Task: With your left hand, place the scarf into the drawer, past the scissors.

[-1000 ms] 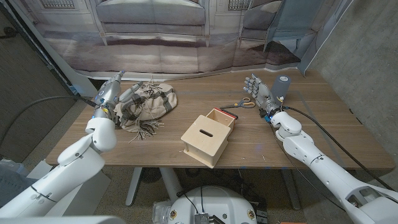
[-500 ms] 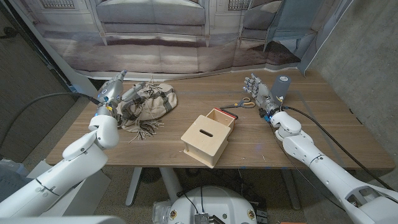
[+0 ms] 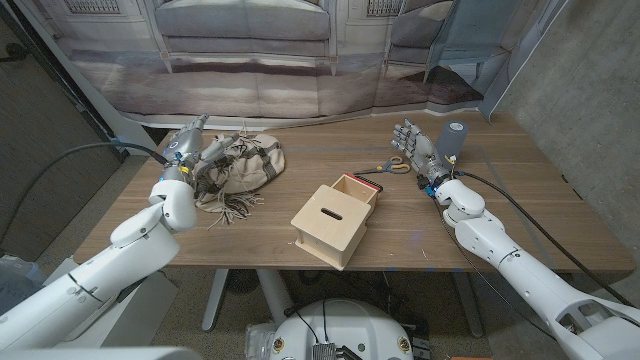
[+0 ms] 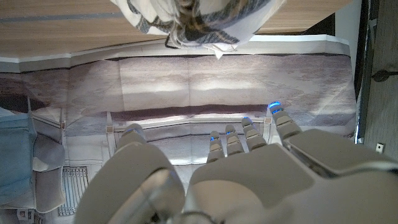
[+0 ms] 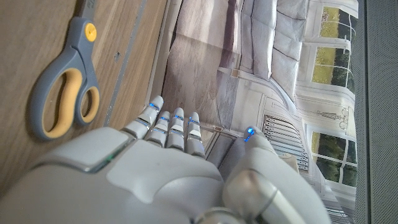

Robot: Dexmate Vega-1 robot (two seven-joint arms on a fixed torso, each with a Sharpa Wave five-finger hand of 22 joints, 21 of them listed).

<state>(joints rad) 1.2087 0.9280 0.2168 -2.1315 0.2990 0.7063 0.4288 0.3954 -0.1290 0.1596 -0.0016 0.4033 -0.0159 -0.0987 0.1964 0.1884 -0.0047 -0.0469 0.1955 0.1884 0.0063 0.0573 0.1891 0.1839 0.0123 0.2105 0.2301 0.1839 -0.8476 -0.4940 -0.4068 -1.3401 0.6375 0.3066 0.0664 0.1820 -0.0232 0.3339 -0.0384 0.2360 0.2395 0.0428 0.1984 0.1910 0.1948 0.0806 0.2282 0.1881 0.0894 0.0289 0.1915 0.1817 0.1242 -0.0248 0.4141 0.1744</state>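
Observation:
A beige and grey plaid scarf (image 3: 240,165) with fringes lies bunched at the table's far left; its edge hangs into the left wrist view as the scarf (image 4: 193,18). My left hand (image 3: 192,150) stands at the scarf's left edge, fingers apart and holding nothing, also seen as the left hand (image 4: 249,168). The wooden box with its drawer (image 3: 354,190) pulled open sits mid-table. Grey and yellow scissors (image 3: 395,167) lie just beyond the drawer. My right hand (image 3: 415,148) stands upright beside them with spread fingers, close to the scissors (image 5: 65,87).
A dark cylinder (image 3: 456,138) stands at the far right behind my right hand. The box's closed top (image 3: 328,218) has a slot and faces the near table edge. A printed backdrop hangs behind the table.
My left hand has shifted a little to the right, closer against the scarf's edge. The right hand, the scissors and the box have stayed put.

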